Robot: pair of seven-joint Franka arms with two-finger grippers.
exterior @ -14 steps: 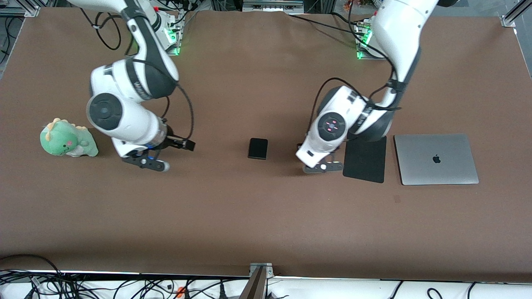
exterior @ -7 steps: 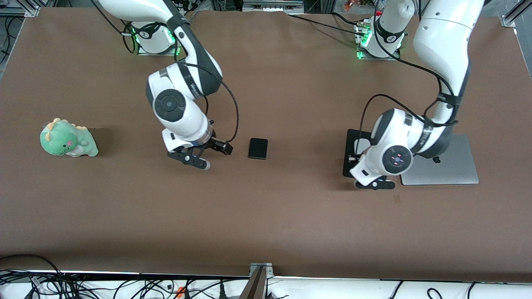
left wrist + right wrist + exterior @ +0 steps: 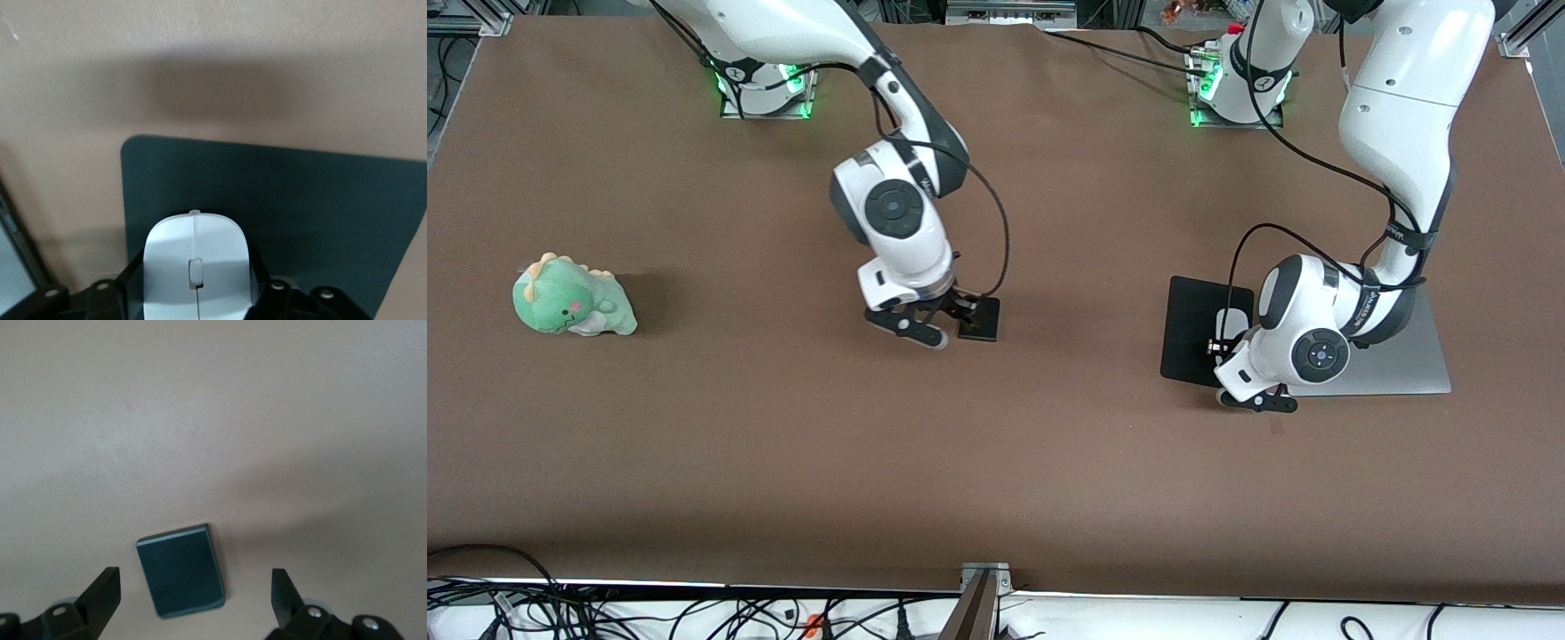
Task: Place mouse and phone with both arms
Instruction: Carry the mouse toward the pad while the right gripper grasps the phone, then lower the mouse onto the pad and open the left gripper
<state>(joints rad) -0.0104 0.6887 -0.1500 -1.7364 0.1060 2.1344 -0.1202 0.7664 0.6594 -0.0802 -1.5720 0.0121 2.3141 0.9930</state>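
We read no words, only an apple logo hidden on the matte grey laptop (image 3: 1427, 356). The left end effector (image 3: 197, 303) pinches the glossy white oval mouse (image 3: 195, 273) over the thin black mouse pad (image 3: 1192, 324), beside the laptop. The right end effector (image 3: 193, 597), fingers (image 3: 100, 593) spread wide, hangs over the phone (image 3: 180, 570), a dark rounded slab lying mid-counter on the brown counter (image 3: 996, 462). A fuzzy green dinosaur plush (image 3: 569, 298) sits toward the right arm's end.
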